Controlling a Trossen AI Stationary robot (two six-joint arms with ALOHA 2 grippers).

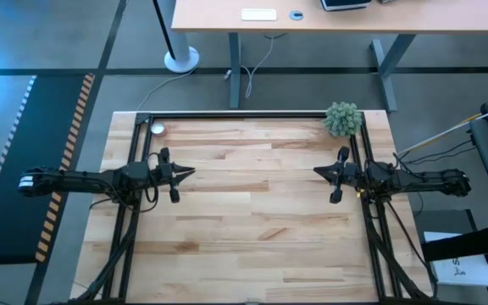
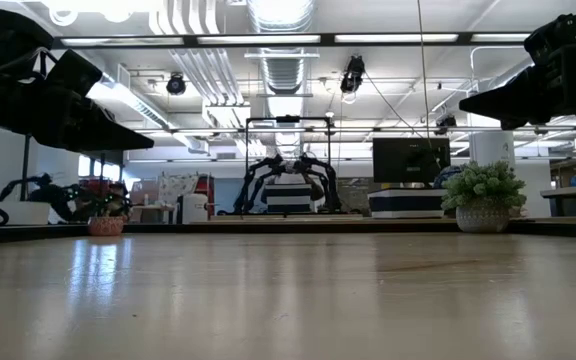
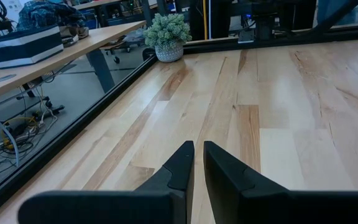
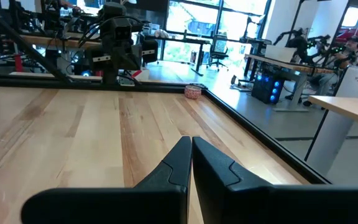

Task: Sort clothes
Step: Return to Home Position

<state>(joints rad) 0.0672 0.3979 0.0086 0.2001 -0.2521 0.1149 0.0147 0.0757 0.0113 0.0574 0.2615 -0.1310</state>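
No clothes lie on the table; the wooden table top [image 1: 252, 203] lies bare between the arms. My left gripper [image 1: 191, 172] hovers above the table at its left side and points level toward the right. In the left wrist view its fingers [image 3: 197, 149] stand almost together, with only a thin slit between them and nothing in it. Opposite it, my right gripper [image 1: 316, 170] hovers at the right side and points toward the left. Its fingers [image 4: 190, 142] are shut on nothing.
A small fuzzy green plant in a pot [image 1: 343, 119] stands at the table's far right corner. At the far left corner sits a small round pot [image 1: 157, 129]. A black frame rail [image 1: 244, 115] runs along the far edge. A desk [image 1: 346, 17] stands beyond the table.
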